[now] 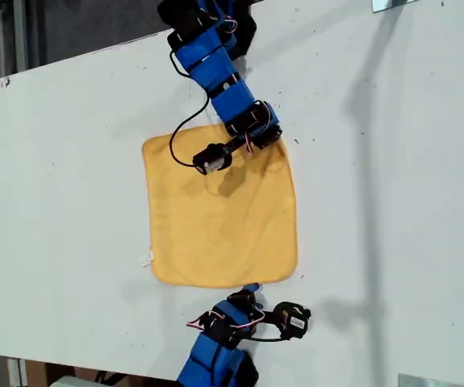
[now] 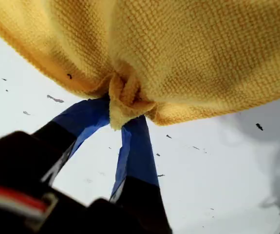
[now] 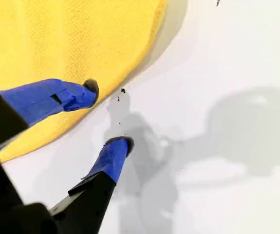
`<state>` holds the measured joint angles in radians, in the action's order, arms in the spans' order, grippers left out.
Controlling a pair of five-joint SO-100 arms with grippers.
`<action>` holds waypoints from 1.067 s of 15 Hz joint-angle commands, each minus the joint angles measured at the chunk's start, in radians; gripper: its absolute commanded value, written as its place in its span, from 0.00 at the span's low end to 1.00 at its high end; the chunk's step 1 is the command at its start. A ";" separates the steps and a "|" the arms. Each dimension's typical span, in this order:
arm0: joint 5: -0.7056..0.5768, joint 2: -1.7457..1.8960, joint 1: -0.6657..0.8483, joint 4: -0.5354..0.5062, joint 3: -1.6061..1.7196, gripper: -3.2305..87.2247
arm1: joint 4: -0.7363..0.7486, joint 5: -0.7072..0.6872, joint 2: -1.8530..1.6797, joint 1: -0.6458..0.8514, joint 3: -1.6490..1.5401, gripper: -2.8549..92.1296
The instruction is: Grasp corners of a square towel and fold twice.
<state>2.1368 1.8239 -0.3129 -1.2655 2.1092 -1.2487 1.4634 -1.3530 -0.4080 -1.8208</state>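
The yellow-orange towel (image 1: 219, 214) lies spread on the white table (image 1: 393, 201), its small white tag (image 1: 147, 259) on the edge toward the exterior view's left. My first gripper (image 1: 273, 139) comes from the top of the exterior view. It is shut on the towel's corner (image 2: 122, 105), which bunches between the blue fingers (image 2: 140, 146) with the towel (image 2: 178, 48) raised a little above it. My second gripper (image 1: 252, 289) stands open at the towel's near edge. One of its fingertips (image 3: 91, 87) is over the towel (image 3: 57, 39), the other (image 3: 122, 143) over bare table.
The table's far edge runs diagonally across the exterior view's top left, with dark floor (image 1: 62, 20) beyond. Metal pieces show at that view's top right (image 1: 393, 4) and bottom right (image 1: 433, 380). Arm shadows fall on the table toward its right.
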 commanded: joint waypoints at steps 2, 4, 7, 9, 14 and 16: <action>-0.023 -0.049 -0.021 -0.006 -0.132 0.25 | 0.000 0.002 -0.012 -0.012 0.044 0.03; -0.058 -0.241 -0.035 -0.101 -0.379 0.26 | -0.002 0.000 -0.012 -0.012 0.044 0.03; -0.021 -0.431 -0.067 -0.100 -0.563 0.28 | -0.002 0.002 -0.009 -0.017 0.040 0.03; 0.098 -0.476 -0.104 -0.054 -0.563 0.28 | -0.009 0.005 -0.012 -0.025 0.038 0.03; 0.227 -0.517 -0.156 0.023 -0.565 0.26 | -0.012 0.009 -0.014 -0.025 0.038 0.03; 0.206 -0.571 -0.147 0.057 -0.612 0.26 | -0.011 0.009 -0.011 -0.021 0.038 0.03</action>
<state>2.3485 1.2548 -0.4556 -1.2318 1.5677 -1.2517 1.4634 -1.3530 -0.4188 -1.8193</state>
